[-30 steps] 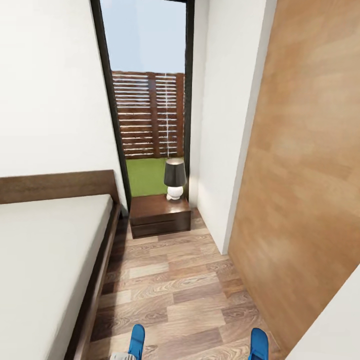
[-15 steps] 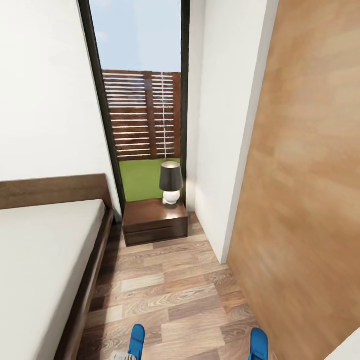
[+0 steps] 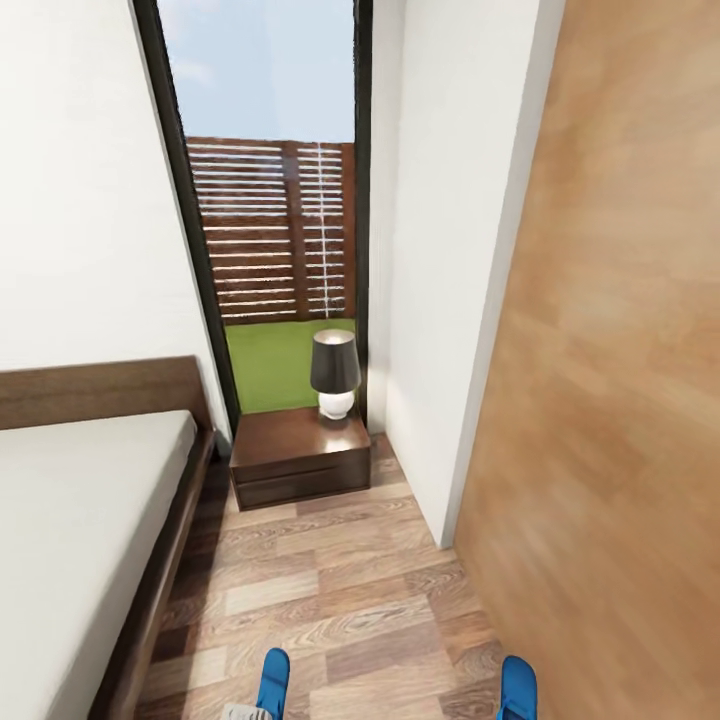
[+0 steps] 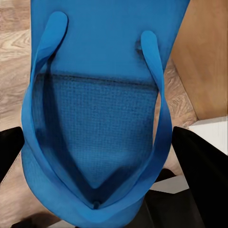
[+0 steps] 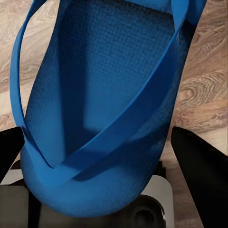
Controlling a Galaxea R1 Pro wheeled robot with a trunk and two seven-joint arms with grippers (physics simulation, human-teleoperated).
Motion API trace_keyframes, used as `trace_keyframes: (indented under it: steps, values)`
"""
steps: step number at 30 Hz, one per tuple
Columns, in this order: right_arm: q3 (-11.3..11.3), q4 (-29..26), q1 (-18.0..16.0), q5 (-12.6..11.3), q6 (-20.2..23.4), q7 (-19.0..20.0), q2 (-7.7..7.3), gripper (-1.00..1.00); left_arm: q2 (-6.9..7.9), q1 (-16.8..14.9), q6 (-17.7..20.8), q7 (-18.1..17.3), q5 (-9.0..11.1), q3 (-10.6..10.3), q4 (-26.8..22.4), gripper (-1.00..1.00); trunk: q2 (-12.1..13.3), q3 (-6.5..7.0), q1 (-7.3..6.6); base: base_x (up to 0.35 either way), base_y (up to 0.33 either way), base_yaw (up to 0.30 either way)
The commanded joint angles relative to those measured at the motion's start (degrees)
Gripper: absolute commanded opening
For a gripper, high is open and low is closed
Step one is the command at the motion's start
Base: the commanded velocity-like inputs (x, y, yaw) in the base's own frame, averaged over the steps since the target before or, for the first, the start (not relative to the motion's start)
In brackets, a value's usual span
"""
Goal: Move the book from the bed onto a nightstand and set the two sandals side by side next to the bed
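Each pincer, left (image 4: pixel 102 190) and right (image 5: pixel 95 190), is clamped on a blue sandal (image 4: pixel 99 95) (image 5: pixel 104 90), and either could slip free over the wood floor (image 3: pixel 330 600) if jolted.

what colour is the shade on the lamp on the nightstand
Dark grey, almost black, over a white base; the lamp shows best in the head view.

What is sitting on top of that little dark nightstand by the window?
A small table lamp, dark shade over a round white base, stands at the back of the nightstand. The rest of its top looks bare. Its drawers are shut, so their contents are hidden.
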Motion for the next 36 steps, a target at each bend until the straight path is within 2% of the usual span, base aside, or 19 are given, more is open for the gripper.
trace_keyframes:
  steps: [1, 28, 36]
  values:
    - [0.4, 0.0, -0.1, -0.5, -0.1, 0.2, -0.02, -1.00, 0.01, -0.1, -0.3, -0.1, -0.6, 0.5, 0.0, -1.00, -0.1, -0.11, 0.06, 0.324, -0.006, 0.000]
    - [0.4, 0.0, -0.1, -0.5, -0.1, 0.2, -0.02, -1.00, 0.01, -0.1, -0.3, -0.1, -0.6, 0.5, 0.0, -1.00, -0.1, -0.11, 0.06, 0.324, 0.000, 0.002]
    - [0.4, 0.0, -0.1, -0.5, -0.1, 0.2, -0.02, -1.00, 0.01, -0.1, -0.3, -0.1, -0.6, 0.5, 0.0, -1.00, -0.1, -0.36, 0.06, 0.324, 0.000, 0.163]
